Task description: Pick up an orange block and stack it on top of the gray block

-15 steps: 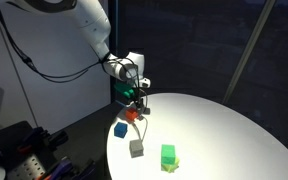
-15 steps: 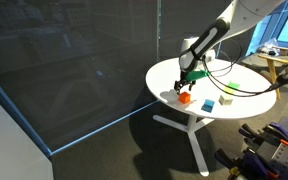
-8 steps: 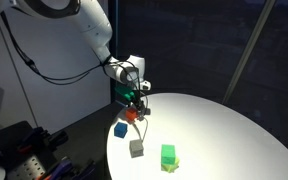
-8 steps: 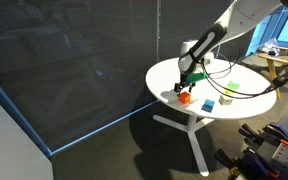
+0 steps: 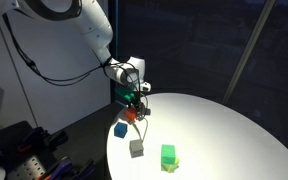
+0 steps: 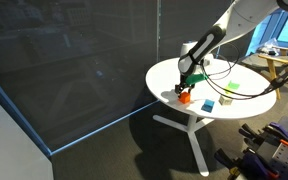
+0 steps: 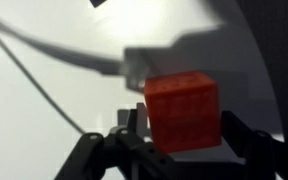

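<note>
1. In an exterior view, the robot arm reaches down to the edge of the round white table (image 5: 224, 120). The gripper (image 5: 135, 103) is right over the orange block (image 5: 131, 115). A blue cube (image 5: 121, 129) sits just beside it. The gray block (image 5: 137, 148) sits apart from the orange one, w/ a green block (image 5: 168, 156) near it.
2. In an exterior view, the gripper (image 6: 185, 84) points down at the orange block (image 6: 184, 97), near the table's rim (image 6: 162, 95).
3. Wrist view: the orange block (image 7: 182, 110) looks big, btwn the two dark fingers (image 7: 134, 125). The fingers are close on both sides. Can't tell if they squeeze it.
</note>
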`<state>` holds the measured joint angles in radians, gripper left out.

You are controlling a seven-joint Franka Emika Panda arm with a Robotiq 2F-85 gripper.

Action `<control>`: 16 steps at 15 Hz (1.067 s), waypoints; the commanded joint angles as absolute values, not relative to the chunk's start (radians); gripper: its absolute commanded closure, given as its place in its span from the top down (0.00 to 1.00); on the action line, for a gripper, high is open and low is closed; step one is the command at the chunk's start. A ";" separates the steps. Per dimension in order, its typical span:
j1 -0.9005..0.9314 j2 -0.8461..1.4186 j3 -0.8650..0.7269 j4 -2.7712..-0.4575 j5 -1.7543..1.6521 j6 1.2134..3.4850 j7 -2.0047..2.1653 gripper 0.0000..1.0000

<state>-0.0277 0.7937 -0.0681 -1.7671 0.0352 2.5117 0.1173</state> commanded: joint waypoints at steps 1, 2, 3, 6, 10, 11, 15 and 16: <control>-0.027 0.806 -0.074 -1.733 0.039 2.479 0.136 0.54; -0.027 0.805 -0.074 -1.733 0.039 2.475 0.138 0.45; -0.023 0.803 -0.078 -1.733 0.038 2.471 0.146 0.36; -0.018 0.785 -0.084 -1.738 0.037 2.449 0.165 0.30; -0.017 0.755 -0.090 -1.751 0.035 2.422 0.179 0.30; -0.016 0.746 -0.091 -1.754 0.034 2.417 0.182 0.30; -0.016 0.699 -0.093 -1.771 0.033 2.387 0.185 0.30; -0.015 0.687 -0.094 -1.774 0.032 2.382 0.188 0.30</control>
